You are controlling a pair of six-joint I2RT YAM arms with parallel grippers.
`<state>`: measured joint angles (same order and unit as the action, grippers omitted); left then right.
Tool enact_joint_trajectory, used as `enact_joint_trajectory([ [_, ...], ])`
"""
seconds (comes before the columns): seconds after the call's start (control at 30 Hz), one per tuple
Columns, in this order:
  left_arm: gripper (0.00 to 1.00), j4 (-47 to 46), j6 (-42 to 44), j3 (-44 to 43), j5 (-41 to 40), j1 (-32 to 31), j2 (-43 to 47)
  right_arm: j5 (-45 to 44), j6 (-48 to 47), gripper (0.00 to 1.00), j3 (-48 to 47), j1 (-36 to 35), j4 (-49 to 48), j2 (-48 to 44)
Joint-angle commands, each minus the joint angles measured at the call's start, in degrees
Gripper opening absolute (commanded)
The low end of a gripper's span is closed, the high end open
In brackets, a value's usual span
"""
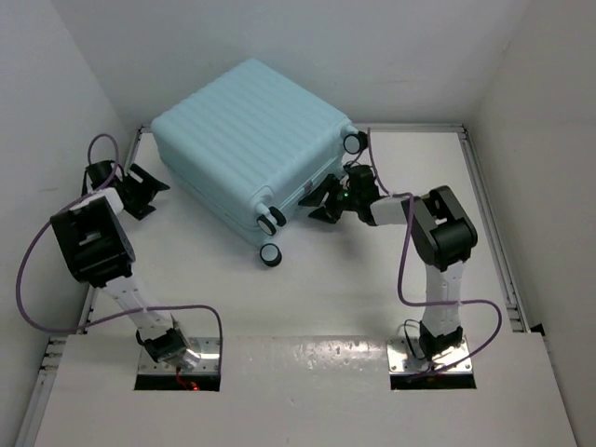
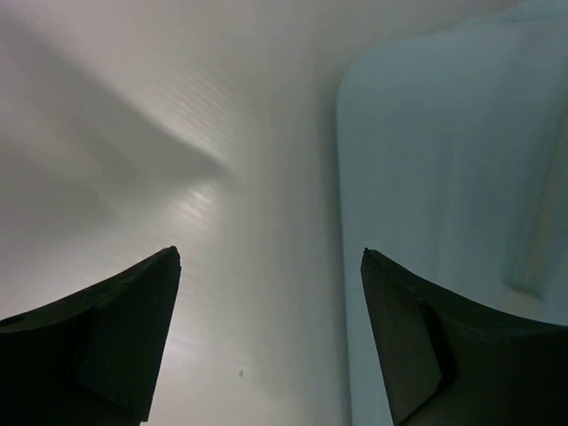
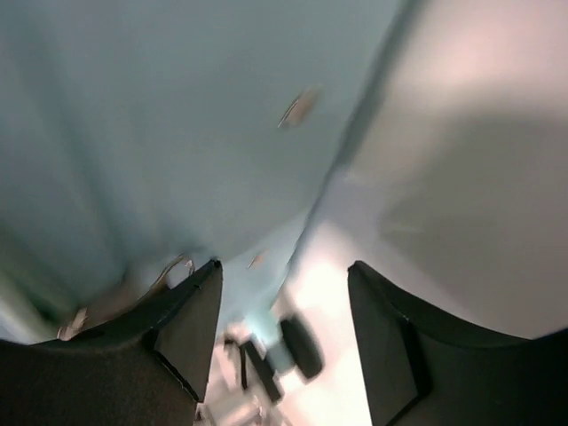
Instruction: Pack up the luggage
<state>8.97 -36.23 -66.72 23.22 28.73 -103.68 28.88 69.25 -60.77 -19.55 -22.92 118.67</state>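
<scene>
Big pale blue ribbed hard-shell suitcase, the luggage (image 1: 247,140), lies flat and closed on the white table (image 1: 307,298), turned diagonally, with its small black wheels (image 1: 270,254) on the end facing the right arm. Right gripper (image 1: 317,203) sits low at that wheeled end. Its jaws are apart with nothing clamped. From the right gripper's own camera (image 3: 284,266) the blue shell fills the space ahead and to the left of the jaws, and a blurred black wheel shows beyond the gap. I can't tell if a fingertip touches the shell. Left gripper (image 1: 154,197) is at the opposite side, by the case's far-left corner. Its jaws are also apart and hold nothing. In its wrist view (image 2: 269,252) the shell edge runs just past the right finger, and only bare table lies straight ahead of the gap. The ribs, and so the long axis, run away from the right jaws toward the left arm's side. Judgement: the case has to be opened before anything is packed. The right arm is nearer a workable edge, and the left looks placed to brace the case.
</scene>
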Motion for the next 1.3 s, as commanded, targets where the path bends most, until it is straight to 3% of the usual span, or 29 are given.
enact_joint_trajectory([
  [0.0, 0.83, -7.38, -3.94, -4.02, 3.05, -4.46, -6.87, 2.84, -4.37, 0.59, 1.35, -1.19, -9.96, -7.66],
  [0.13, 0.72, -4.94, -1.31, -16.84, 3.06, -6.41, -15.23, 4.60, -11.84, 0.60, 2.94, 0.12, -5.49, -12.57],
  [0.2, 0.61, 0.15, 3.06, -23.09, 1.83, -6.41, -15.24, 5.22, -15.10, 0.60, 4.34, 1.88, -1.01, -17.21],
  [0.23, 0.52, 1.91, 3.88, -24.06, -0.35, -6.41, -12.80, 5.04, -20.25, 0.60, 5.30, 2.93, 1.97, -18.38],
  [0.33, 0.51, 5.96, 4.41, -20.06, -2.21, -4.92, -7.00, 4.78, -27.22, 0.61, 6.98, 4.43, 7.70, -23.29],
  [0.43, 0.59, 7.72, 4.41, -11.90, -1.61, -2.73, 3.11, 4.34, -32.58, 0.61, 9.62, 4.44, 9.99, -28.21],
  [0.47, 0.75, 8.68, 4.41, -10.12, -1.08, -2.11, 5.57, 3.99, -35.47, 0.61, 10.32, 3.22, 10.26, -30.23],
  [0.57, 1.00, 13.34, 6.43, -3.89, 0.24, 0.87, 14.62, -0.13, -44.15, 0.60, 12.43, -1.78, 10.88, -34.55],
  [0.7, 1.00, 19.15, 11.26, 1.23, 5.85, 5.10, 23.86, -8.66, -47.19, 0.53, 14.72, -9.78, 8.95, -35.97],
  [0.77, 1.00, 20.55, 14.25, 3.86, 12.24, 8.08, 26.85, -14.54, -48.07, 0.49, 13.93, -12.16, 10.17, -33.78],
  [0.9, 1.00, 26.26, 17.76, 5.09, 14.56, 10.64, 32.47, -24.04, -46.77, 0.42, 12.26, -18.76, 8.69, -27.20],
  [1.03, 0.90, 25.40, 17.78, 8.96, 12.55, 11.79, 41.26, -26.16, -40.18, 0.35, 11.64, -20.35, 0.44, -21.12],
  [1.07, 0.90, 24.87, 17.16, 9.58, 12.55, 11.79, 43.45, -25.03, -38.60, 0.34, 10.42, -20.44, -4.19, -19.72],
  [1.2, 0.99, 27.06, 16.02, 10.64, 16.14, 14.33, 43.47, -26.15, -31.91, 0.34, 3.39, -23.25, -9.50, -9.97],
  [1.27, 0.99, 26.37, 15.49, 11.95, 17.46, 15.04, 43.47, -27.21, -31.72, 0.34, -1.43, -25.53, -11.34, -7.32],
])
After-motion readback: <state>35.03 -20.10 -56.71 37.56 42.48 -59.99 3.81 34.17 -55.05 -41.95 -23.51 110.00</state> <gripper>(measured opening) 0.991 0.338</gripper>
